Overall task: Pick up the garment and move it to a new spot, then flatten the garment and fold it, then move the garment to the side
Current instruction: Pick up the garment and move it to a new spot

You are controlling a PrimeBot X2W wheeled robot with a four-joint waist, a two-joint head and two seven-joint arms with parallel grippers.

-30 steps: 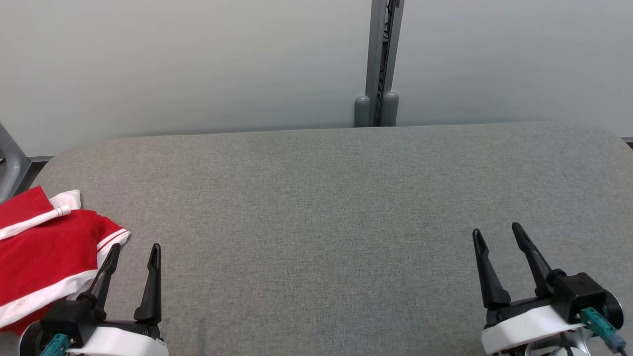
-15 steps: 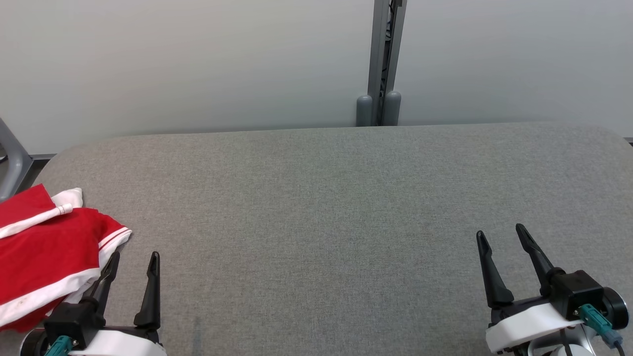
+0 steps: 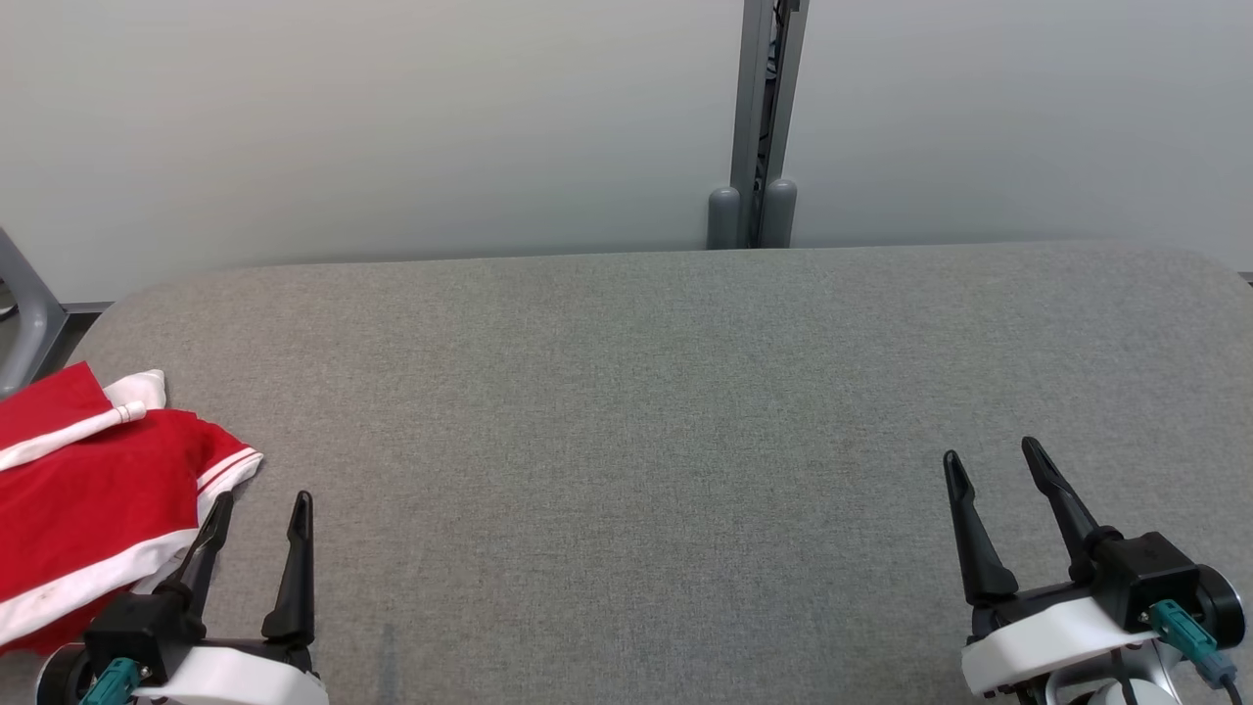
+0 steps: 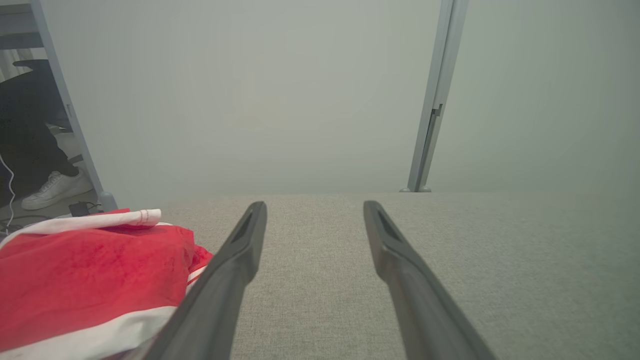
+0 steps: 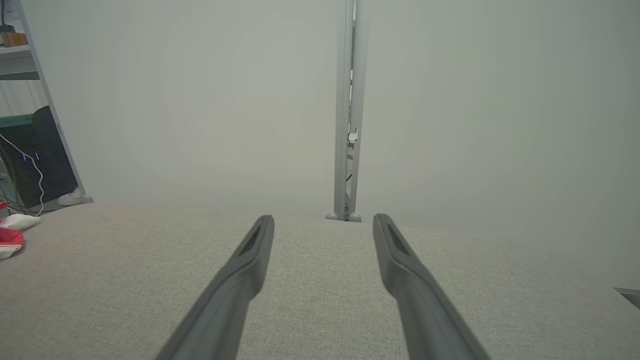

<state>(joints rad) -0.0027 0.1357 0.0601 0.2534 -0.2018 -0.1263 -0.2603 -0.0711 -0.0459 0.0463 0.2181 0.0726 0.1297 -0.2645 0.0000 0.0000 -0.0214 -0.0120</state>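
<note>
The red-and-white garment [image 3: 88,490] lies bunched at the left edge of the grey table [image 3: 626,392], just beside the empty, wide-spread left gripper [image 3: 264,499], with the right gripper [image 3: 990,452] equally empty and well apart, and it looks light and limp, best pinched at its near striped hem.

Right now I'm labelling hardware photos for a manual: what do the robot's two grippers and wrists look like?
The left gripper and right gripper match: two long, black, tapering fingers on a black block, mounted on a rounded white wrist shell. Each wrist carries a teal connector; the right one's trails a grey cable.
</note>
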